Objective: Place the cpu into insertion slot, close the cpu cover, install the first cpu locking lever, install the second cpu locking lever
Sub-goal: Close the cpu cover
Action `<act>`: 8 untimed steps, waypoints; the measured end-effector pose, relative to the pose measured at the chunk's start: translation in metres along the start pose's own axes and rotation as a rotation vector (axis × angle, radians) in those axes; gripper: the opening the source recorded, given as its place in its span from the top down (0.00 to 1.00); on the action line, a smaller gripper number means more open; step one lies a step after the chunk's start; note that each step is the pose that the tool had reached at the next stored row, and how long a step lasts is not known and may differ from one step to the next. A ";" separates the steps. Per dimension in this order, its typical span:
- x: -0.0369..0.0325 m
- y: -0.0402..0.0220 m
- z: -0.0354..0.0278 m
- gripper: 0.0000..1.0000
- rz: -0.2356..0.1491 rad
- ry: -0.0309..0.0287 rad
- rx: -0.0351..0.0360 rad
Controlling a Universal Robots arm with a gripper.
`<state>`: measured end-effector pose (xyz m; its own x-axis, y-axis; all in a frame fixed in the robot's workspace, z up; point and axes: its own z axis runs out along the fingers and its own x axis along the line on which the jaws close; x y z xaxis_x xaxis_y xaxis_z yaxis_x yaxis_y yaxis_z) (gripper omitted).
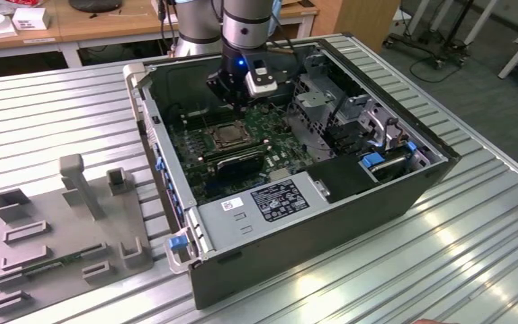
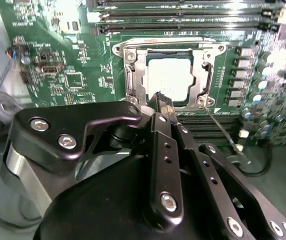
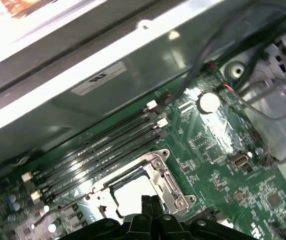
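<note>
Hand (image 2: 159,99) clenched empty over cpu (image 2: 169,75) under closed cpu cover (image 2: 134,75), exterior view adds grey fixture (image 1: 61,233).

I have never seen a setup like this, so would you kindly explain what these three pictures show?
This is one silver-and-black robot arm reaching into an open dark-grey computer case lying on a ribbed metal table. The exterior view looks on from off the arm; both wrist views come from cameras riding on it. Its black gripper is shut, holds nothing, and hangs close over the square metal-rimmed socket in the green circuit board. The small silvery square chip already sits in that socket. A grey moulded fixture tray lies on the table beside the case.
</note>
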<state>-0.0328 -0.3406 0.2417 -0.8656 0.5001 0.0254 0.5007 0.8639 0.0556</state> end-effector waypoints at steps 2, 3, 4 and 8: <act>0.0000 0.0000 0.0000 0.89 -0.038 0.0021 0.0010; 0.0000 0.0000 0.0000 0.89 -0.055 0.0031 0.0014; 0.0000 0.0000 0.0000 0.89 -0.073 0.0041 0.0019; 0.0000 0.0000 0.0000 0.89 -0.145 0.0081 0.0037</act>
<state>-0.0328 -0.3406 0.2416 -0.9289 0.3694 0.0254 0.3702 0.9273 0.0556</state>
